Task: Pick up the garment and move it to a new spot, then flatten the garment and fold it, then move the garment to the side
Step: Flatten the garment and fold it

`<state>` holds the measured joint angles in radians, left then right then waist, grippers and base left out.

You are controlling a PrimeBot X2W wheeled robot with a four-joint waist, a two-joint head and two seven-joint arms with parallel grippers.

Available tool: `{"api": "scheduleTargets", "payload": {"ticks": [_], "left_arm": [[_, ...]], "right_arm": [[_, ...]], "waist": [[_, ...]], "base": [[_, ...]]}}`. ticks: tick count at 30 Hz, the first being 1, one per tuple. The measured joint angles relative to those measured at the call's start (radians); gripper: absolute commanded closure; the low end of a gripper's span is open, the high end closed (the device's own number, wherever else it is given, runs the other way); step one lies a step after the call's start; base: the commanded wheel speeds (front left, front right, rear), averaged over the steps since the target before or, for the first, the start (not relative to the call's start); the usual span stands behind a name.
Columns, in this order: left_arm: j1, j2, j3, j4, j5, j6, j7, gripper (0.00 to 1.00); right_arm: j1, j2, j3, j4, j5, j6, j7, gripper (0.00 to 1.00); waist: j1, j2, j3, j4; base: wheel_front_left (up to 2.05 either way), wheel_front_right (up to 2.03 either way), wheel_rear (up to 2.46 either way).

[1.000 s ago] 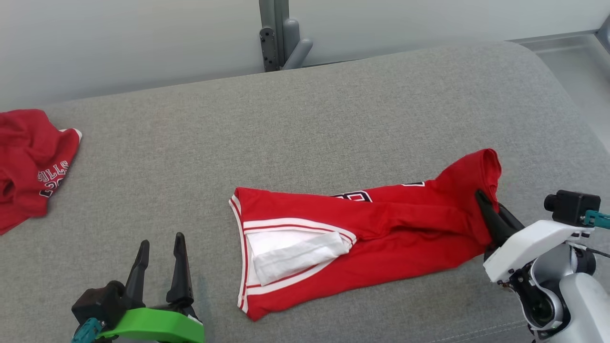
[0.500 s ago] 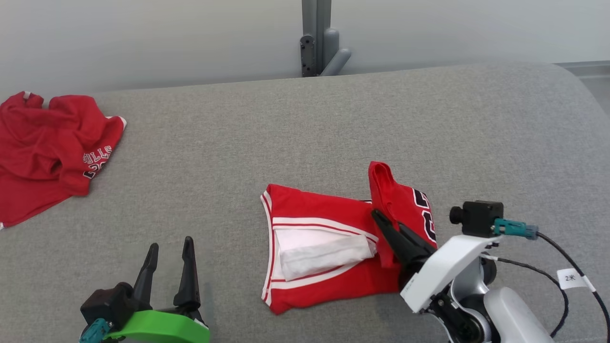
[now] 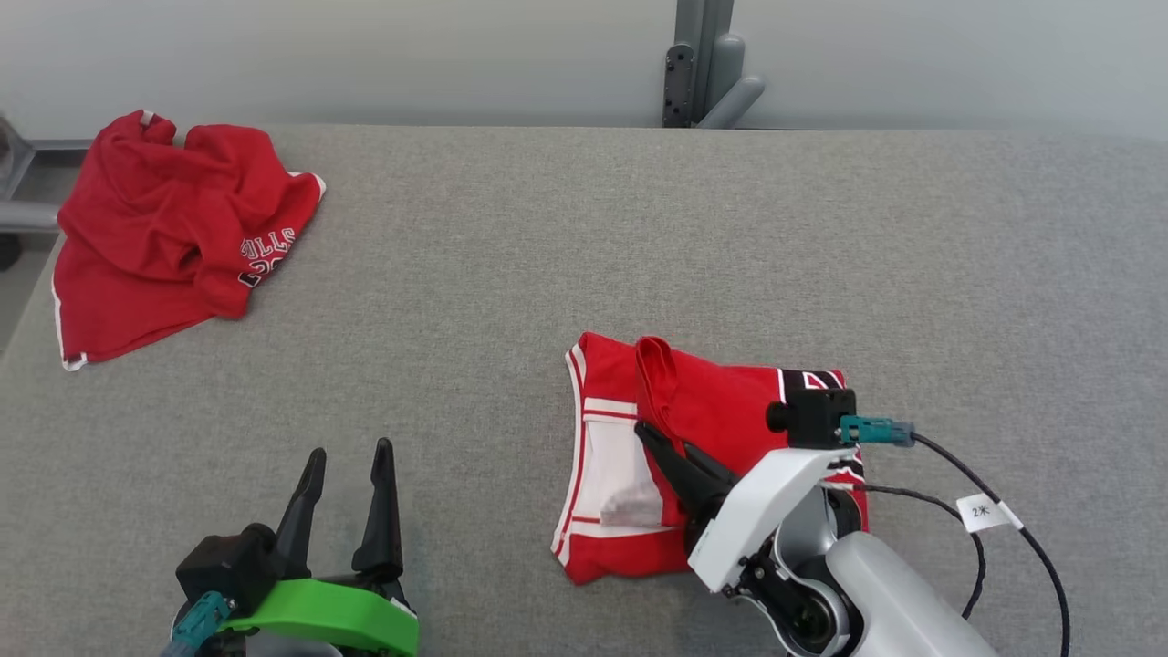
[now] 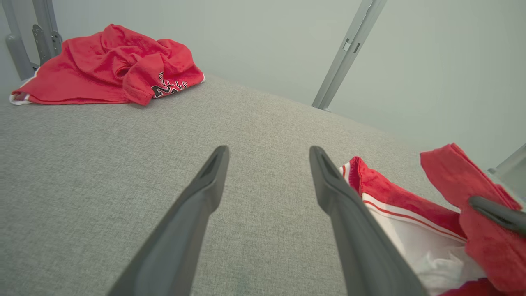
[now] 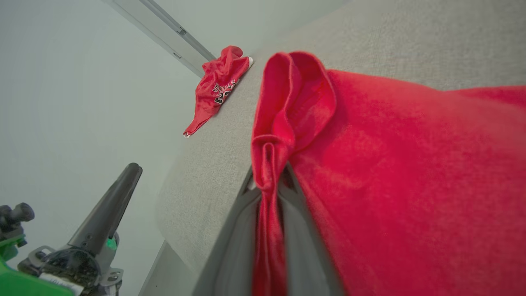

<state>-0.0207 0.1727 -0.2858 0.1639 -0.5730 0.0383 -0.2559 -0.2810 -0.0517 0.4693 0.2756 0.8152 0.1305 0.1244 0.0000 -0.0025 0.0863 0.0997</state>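
Red garment [image 3: 721,401] lies partly folded at 5 o'clock on the grey bench [image 3: 547,228] | right claw [image 3: 659,436] is pinched tight on a raised fold of it, above its white-lined 9 o'clock end | left claw [image 3: 351,452] spread wide, empty, at 7 o'clock | crumpled red shirt [image 3: 173,228] at 10 o'clock, well apart

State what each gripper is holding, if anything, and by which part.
The right gripper pinches the red jersey by a bunched fold of its edge. The left gripper is open and holds nothing.
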Motion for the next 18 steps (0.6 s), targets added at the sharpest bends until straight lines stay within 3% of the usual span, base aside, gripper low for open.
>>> {"api": "scheduleTargets", "payload": {"ticks": [8,10,11,12,18], "left_arm": [[-0.01,-0.008,-0.005,0.007,0.002,0.0,0.0,0.0],[-0.014,-0.008,-0.002,0.013,0.002,-0.003,-0.001,0.0],[-0.016,-0.009,-0.002,0.015,0.002,-0.003,-0.001,0.0],[-0.017,-0.01,-0.001,0.017,0.002,-0.004,-0.001,0.0],[-0.021,-0.023,0.004,0.026,0.002,-0.009,-0.002,0.0]], "right_arm": [[-0.071,0.002,0.103,0.179,0.066,0.0,-0.072,1.0],[-0.089,0.001,0.128,0.209,0.079,0.0,-0.091,0.59],[-0.097,0.001,0.137,0.22,0.088,0.0,-0.101,0.14],[-0.104,0.002,0.146,0.227,0.098,0.0,-0.113,0.0],[-0.144,0.002,0.202,0.225,0.156,0.0,-0.174,0.0]], "waist": [[0.0001,0.0,0.019,0.04],[0.0001,0.0,0.024,0.042],[0.0001,0.0,0.026,0.043],[0.0001,0.0,0.028,0.043],[0.0001,-0.0001,0.031,0.032]], "base": [[0.0,0.0,0.0],[0.0,0.0,0.0],[0.0,0.0,0.0],[0.0,0.0,0.0],[0.0,0.0,0.0]]}}
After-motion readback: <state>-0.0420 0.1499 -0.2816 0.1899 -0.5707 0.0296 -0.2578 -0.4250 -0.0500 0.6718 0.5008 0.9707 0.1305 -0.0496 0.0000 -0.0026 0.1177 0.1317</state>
